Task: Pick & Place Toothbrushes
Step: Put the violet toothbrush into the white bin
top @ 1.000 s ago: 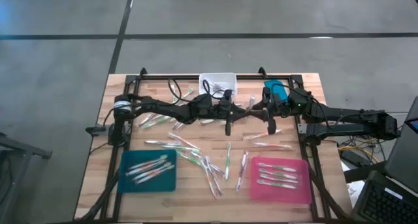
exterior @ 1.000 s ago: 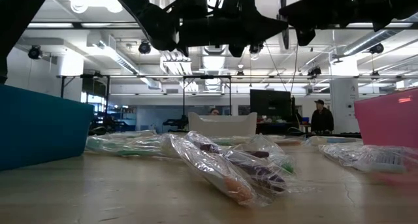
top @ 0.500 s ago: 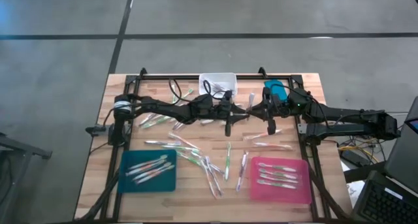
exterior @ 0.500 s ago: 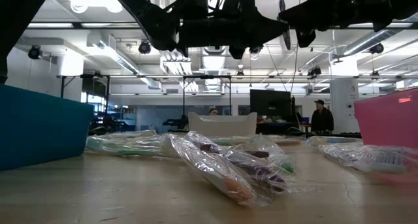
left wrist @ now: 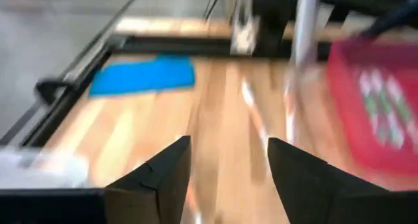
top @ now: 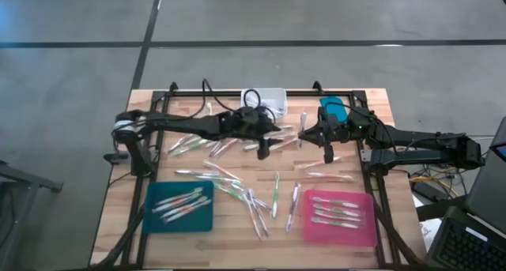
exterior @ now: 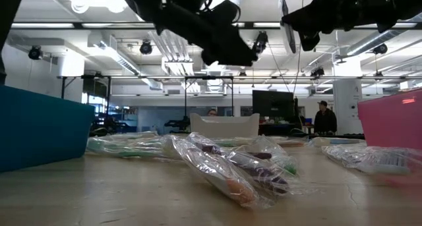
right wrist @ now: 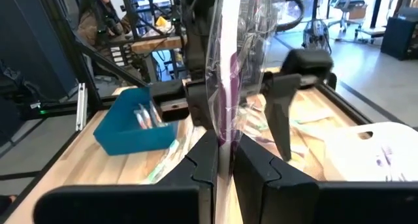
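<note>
A toothbrush (top: 302,122) in a clear wrapper, with a purple handle (right wrist: 225,87), is held high over the table's middle by my shut right gripper (top: 310,131). My left gripper (top: 274,137) stands open just to its left and a little lower, apart from it; the open fingers (left wrist: 170,175) frame nothing. Several more wrapped toothbrushes (top: 237,188) lie loose on the wooden table. Others lie in the teal tray (top: 198,220) and in the pink tray (top: 360,231). My right gripper pinches one end of the wrapped toothbrush (right wrist: 224,138) between its two fingers. The fingers come about level from the table's right side and lie across it. The rest of the toothbrush rises past the fingers (right wrist: 208,159), clear of the table.
A small white bin (top: 265,99) stands at the far edge and a blue thing (top: 332,109) lies to its right. A black frame (top: 237,91) runs around the table. In the low view a heap of wrapped brushes (exterior: 231,167) lies in front.
My left gripper has let go of the toothbrush, opened, tipped downward and drawn back toward the table's left edge. The toothbrush stays high over the middle in my right gripper, which has kept its place.
</note>
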Controlling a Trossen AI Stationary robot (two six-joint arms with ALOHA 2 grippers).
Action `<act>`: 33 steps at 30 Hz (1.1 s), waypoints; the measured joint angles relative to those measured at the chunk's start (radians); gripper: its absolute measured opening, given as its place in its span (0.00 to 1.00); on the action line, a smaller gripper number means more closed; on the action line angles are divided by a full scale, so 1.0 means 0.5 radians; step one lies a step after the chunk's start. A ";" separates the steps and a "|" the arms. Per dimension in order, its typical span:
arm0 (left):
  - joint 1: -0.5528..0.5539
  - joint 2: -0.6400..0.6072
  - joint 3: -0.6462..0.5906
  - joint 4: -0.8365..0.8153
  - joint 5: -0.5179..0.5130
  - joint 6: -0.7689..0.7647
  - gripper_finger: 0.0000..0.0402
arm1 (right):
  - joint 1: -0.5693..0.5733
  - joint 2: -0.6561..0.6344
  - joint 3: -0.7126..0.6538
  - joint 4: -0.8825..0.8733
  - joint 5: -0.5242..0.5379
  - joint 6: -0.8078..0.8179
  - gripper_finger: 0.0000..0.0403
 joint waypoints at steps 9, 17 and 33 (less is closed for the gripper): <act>-0.009 -0.352 -0.372 -0.066 -0.124 -0.073 0.44 | -0.004 0.000 0.000 -0.119 0.176 0.063 0.06; -0.009 -0.713 -1.085 0.807 -0.136 -0.335 0.42 | -0.003 0.009 0.051 -0.119 0.308 0.041 0.06; -0.031 -0.890 -1.566 1.529 -0.114 -0.445 0.42 | -0.196 0.927 0.866 -0.669 0.322 -0.345 0.06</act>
